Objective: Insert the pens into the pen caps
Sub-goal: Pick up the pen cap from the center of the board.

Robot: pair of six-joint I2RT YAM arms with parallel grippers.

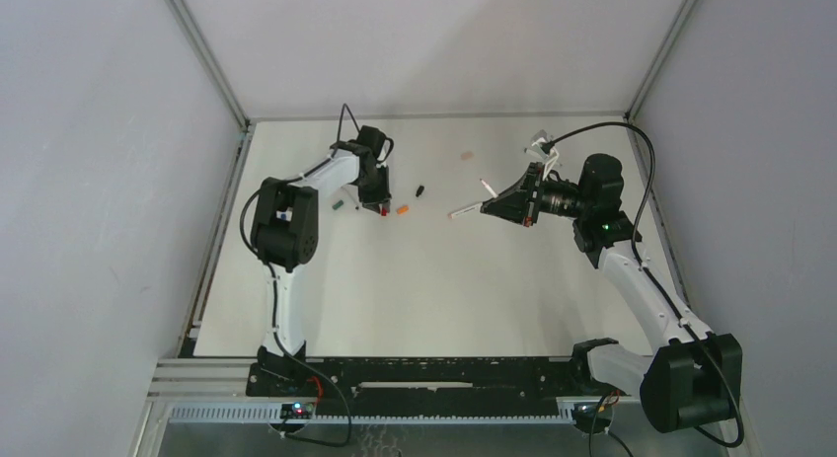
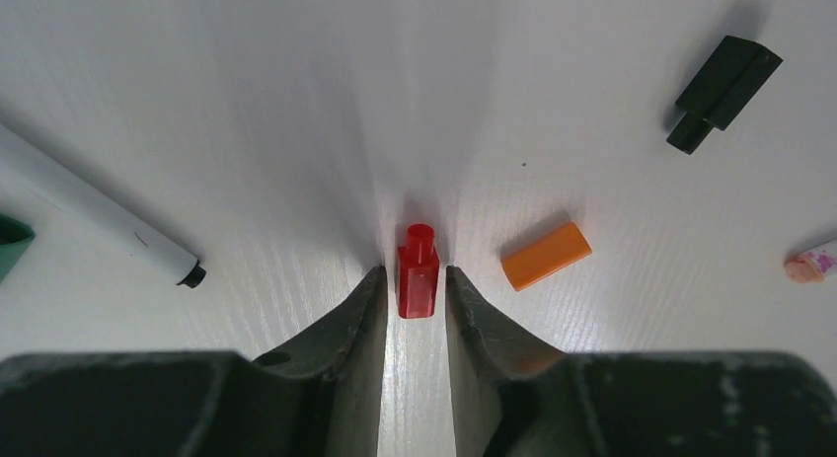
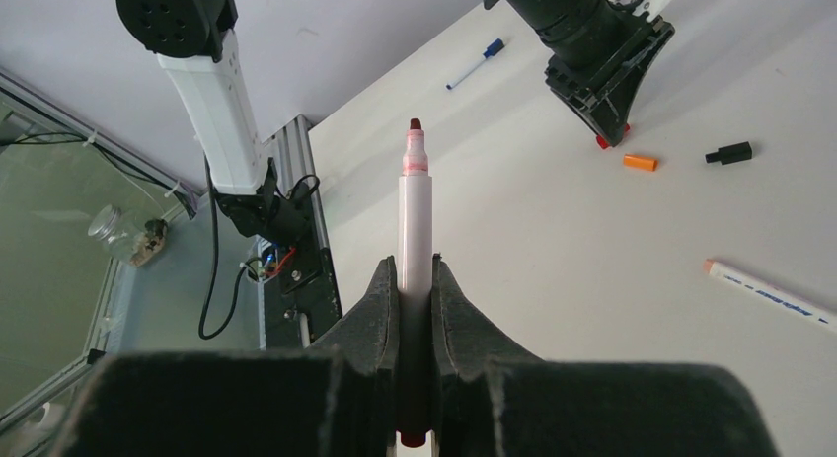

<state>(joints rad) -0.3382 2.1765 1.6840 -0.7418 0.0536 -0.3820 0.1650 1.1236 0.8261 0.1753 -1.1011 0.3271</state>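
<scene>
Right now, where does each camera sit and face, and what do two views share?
Top external: above and behind the robot, looking down at the white table; both arms show.
Left wrist: looks down past the left gripper onto a red plastic cap between its open jaws.
Right wrist: looks across the table toward the left arm; the right gripper clamps a white-barrelled red-tipped marker pen.
Shared: both wrist views show the red cap and a short orange plastic cap.

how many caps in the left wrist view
3: red cap inside the left gripper, orange cap right of it, black cap upper right. A green bit at the left edge may be another.
</scene>
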